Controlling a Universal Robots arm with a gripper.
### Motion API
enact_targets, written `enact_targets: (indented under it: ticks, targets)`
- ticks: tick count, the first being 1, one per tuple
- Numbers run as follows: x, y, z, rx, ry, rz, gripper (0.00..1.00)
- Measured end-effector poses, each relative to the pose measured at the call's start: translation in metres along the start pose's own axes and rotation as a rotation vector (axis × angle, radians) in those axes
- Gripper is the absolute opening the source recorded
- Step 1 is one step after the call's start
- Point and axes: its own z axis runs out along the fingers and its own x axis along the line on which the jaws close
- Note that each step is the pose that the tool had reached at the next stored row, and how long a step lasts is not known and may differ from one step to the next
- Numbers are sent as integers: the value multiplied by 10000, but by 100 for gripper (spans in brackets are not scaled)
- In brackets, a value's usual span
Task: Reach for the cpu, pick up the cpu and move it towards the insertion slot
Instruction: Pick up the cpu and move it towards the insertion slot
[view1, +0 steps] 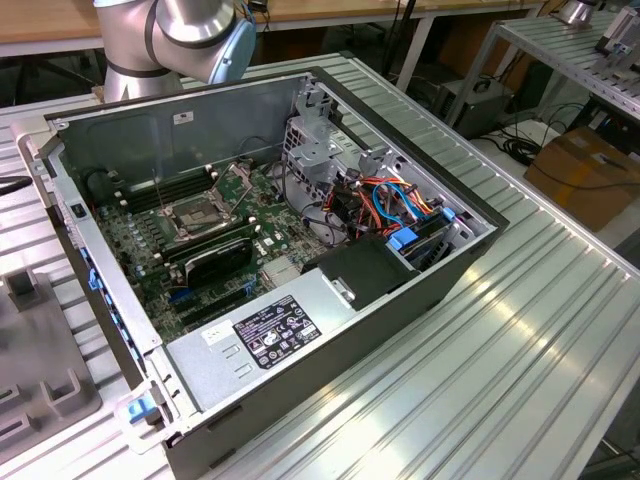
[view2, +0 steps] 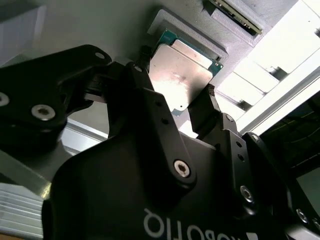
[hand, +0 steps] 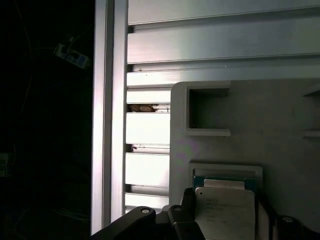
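The cpu (view2: 182, 70) is a thin square chip with a dull silver face on a green board. It lies in a shallow recess of a pale grey holder (view2: 125, 25). In both wrist views my gripper (view2: 177, 77) straddles it, one black fingertip (view2: 144, 62) pressed to each opposite edge. The first wrist view has the cpu (hand: 225, 212) low in the holder (hand: 280, 125), between the gripper's (hand: 226, 207) fingers. The insertion slot (view1: 197, 215), a shiny square socket with wire levers, sits on the motherboard inside the open computer case (view1: 420, 290) in the exterior view.
The arm's grey and blue joint (view1: 190, 30) rises behind the case. Inside the case are memory slots, a black card (view1: 215, 262), a labelled grey power supply (view1: 270, 335) and coloured cables (view1: 400, 205). Ribbed aluminium table (view1: 520, 360) surrounds it; the grey holder (view1: 40, 350) lies at the exterior view's left.
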Motion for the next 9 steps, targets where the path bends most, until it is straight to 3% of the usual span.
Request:
enact_targets:
  ticks: [9]
  targets:
    - [-1,3,-97,-1,-2,0,55]
